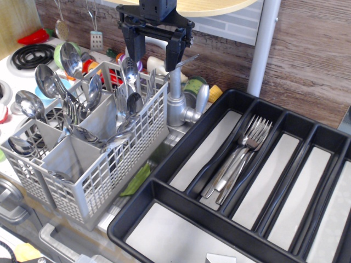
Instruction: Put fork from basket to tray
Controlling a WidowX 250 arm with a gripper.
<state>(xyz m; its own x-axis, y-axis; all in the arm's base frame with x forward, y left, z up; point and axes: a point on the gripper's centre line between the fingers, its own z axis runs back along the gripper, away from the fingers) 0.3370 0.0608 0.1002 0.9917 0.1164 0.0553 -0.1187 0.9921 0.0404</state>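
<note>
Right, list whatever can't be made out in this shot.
- Fork handles, and which basket pieces are forks: hidden by lattice walls and crowded spoons.
- Tray: right and bottom cut off by the frame.
- Gripper: open above the basket; arm cut off at top.
- Forks in the tray: overlapping, count unclear.

Shiny steel forks (241, 159), glossy black plastic tray (181, 148).
</note>
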